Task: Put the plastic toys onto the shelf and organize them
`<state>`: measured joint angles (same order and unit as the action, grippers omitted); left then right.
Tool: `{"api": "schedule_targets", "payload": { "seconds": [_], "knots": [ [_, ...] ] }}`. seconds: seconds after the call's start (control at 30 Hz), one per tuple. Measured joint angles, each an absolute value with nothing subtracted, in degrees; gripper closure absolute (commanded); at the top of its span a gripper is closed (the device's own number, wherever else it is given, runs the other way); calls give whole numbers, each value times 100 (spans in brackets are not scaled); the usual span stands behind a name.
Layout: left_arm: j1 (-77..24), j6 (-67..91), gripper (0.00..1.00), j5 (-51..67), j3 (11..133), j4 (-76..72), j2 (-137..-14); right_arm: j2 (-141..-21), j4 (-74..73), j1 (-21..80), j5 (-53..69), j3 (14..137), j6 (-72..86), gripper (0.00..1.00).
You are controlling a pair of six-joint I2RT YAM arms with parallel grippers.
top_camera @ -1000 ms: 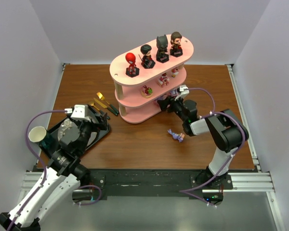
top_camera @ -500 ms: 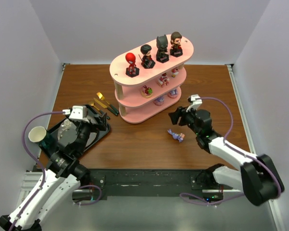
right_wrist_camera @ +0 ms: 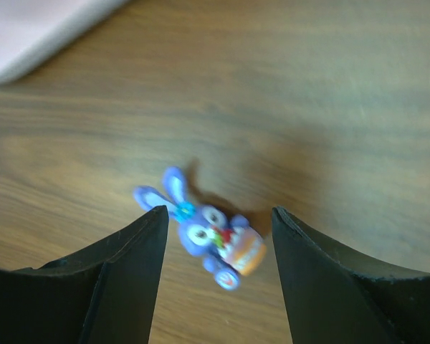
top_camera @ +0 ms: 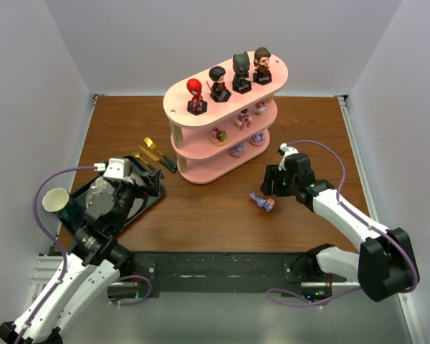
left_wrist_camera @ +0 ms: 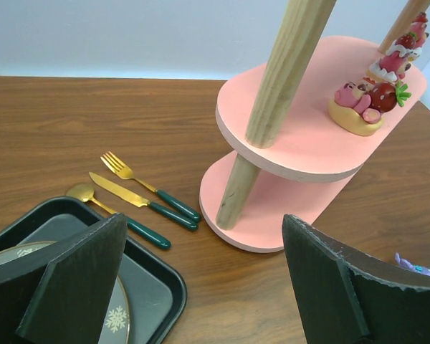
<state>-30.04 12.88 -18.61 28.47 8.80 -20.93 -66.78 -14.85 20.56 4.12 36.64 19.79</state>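
The shelf [top_camera: 178,101] stands at the far middle of the tabletop [top_camera: 222,222]. Four big-headed figures [top_camera: 217,83] stand upright in a row on its top board. On the middle board are three small toys [top_camera: 218,135], and two more sit on the bottom board [top_camera: 236,149]. One toy is off the shelf: a purple bunny [top_camera: 262,202] lies on its side on the tabletop, in front of the shelf and near its right end. The right end effector [top_camera: 272,182] hangs just above and beside the bunny. It is released and empty: in the wrist view the bunny [right_wrist_camera: 211,238] lies on the wood in the gap between the two fingers [right_wrist_camera: 122,272], and whether they touch it cannot be told. The left end effector [top_camera: 152,176] is off to the left, over the right end of a black tray [top_camera: 77,188]. Its jaws are spread wide and hold nothing. A fork, knife and spoon [left_wrist_camera: 140,201] lie on the tabletop between the tray and the shelf. A cup [top_camera: 55,201] sits at the left end of the tray.
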Motion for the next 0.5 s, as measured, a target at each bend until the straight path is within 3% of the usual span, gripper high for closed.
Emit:
{"api": "schedule_targets", "payload": {
  "seconds": [0.3,0.5],
  "knots": [
    [-3002,1286,6,-1715,2847,893,-2115,-7129,-1962,1411,1496,3675,1907,37],
    [-3002,1286,6,-1662,2847,902,-2128,-7210,-1994,1374,2134,3675,1758,42]
  ]
}}
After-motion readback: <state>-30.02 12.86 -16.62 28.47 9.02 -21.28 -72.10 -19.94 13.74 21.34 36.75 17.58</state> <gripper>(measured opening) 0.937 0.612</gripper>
